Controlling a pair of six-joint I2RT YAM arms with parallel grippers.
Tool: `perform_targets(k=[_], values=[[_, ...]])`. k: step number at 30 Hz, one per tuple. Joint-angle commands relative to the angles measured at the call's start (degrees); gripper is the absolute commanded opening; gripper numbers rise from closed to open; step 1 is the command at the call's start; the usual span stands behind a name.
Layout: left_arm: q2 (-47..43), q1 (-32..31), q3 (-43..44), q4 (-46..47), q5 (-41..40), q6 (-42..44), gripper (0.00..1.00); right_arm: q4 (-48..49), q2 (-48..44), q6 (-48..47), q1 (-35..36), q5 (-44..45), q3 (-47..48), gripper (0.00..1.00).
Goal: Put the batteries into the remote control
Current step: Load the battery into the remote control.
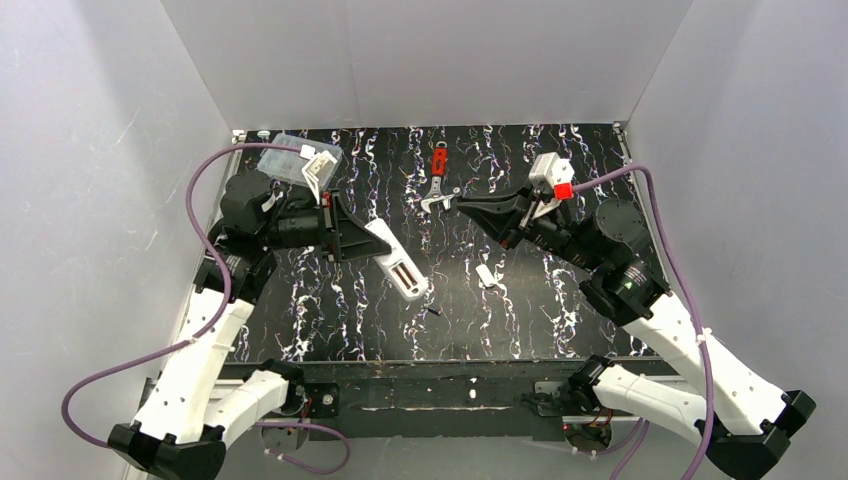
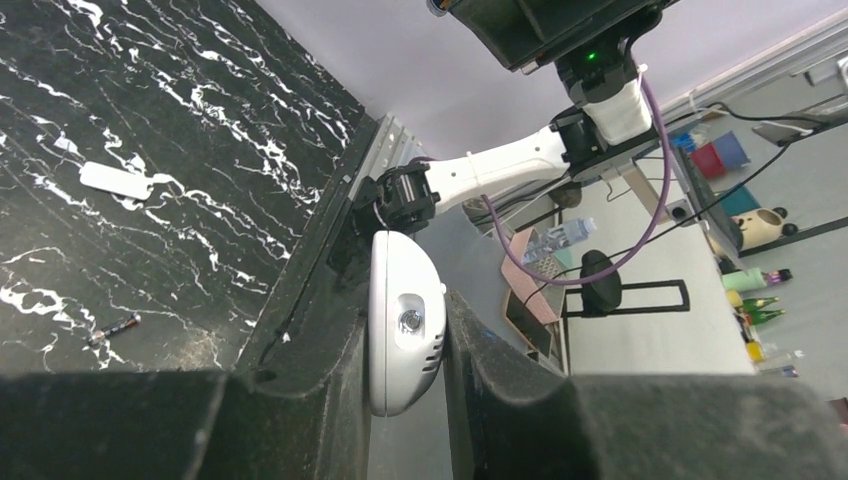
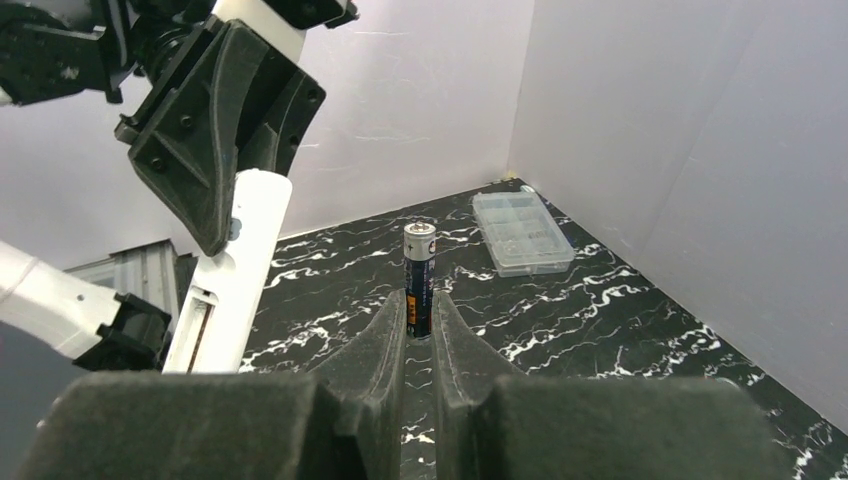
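The remote control (image 1: 398, 262) — who has it?
— The left gripper (image 1: 368, 238). Its fingers are clamped on one end of the handset. The handset slants away from them with the long recess on its back turned up. Whether the free end touches the black marbled table (image 1: 560, 310) I cannot tell.
— And the batteries?
— The gripped battery (image 3: 419, 275) is pinched by its lower part between the fingertips of the right gripper (image 3: 420, 318), with its capped end sticking out past them. That gripper hangs to the far right of the remote control, clear of it. The loose battery (image 1: 434, 311) lies on the table just beside the remote control's free end, on the near side.
— Anything else around the remote control?
— A small white flat piece (image 1: 487, 275) lies to its right, near the free end. A red-handled wrench (image 1: 438, 172) lies beyond it toward the back wall. A clear compartment box (image 1: 298, 160) sits behind it to the far left, past the left gripper.
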Motion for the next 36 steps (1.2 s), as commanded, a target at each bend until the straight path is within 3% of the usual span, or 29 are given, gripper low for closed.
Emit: perform_targets(k=[1, 5, 14, 26, 29, 36], values=[[-1.8, -0.6, 5.2, -12.9, 0.1, 12.0, 0.00, 3.2, 0.6, -1.3, -0.2, -6.3, 1.0, 0.01], [-2.4, -0.7, 5.9, -16.5, -2.7, 14.8, 0.00, 4.2, 1.3, -2.5, -0.2, -11.0, 0.4, 0.01], [-2.7, -0.9, 8.1, -25.9, -10.1, 21.8, 0.00, 5.0, 0.8, -4.3, -0.2, -10.9, -1.6, 0.01], [-2.0, -1.6, 8.4, -28.6, -15.6, 24.2, 0.00, 5.1, 1.9, -4.3, -0.2, -11.2, -1.9, 0.01], [-1.8, -1.6, 7.2, -26.9, -22.1, 19.4, 0.00, 5.2, 3.1, -1.9, -0.2, -10.9, -1.1, 0.01], [-1.4, -1.6, 0.3, -16.0, -35.1, -3.3, 0.00, 1.5, 8.7, 5.2, 0.9, -8.3, 4.1, 0.01]])
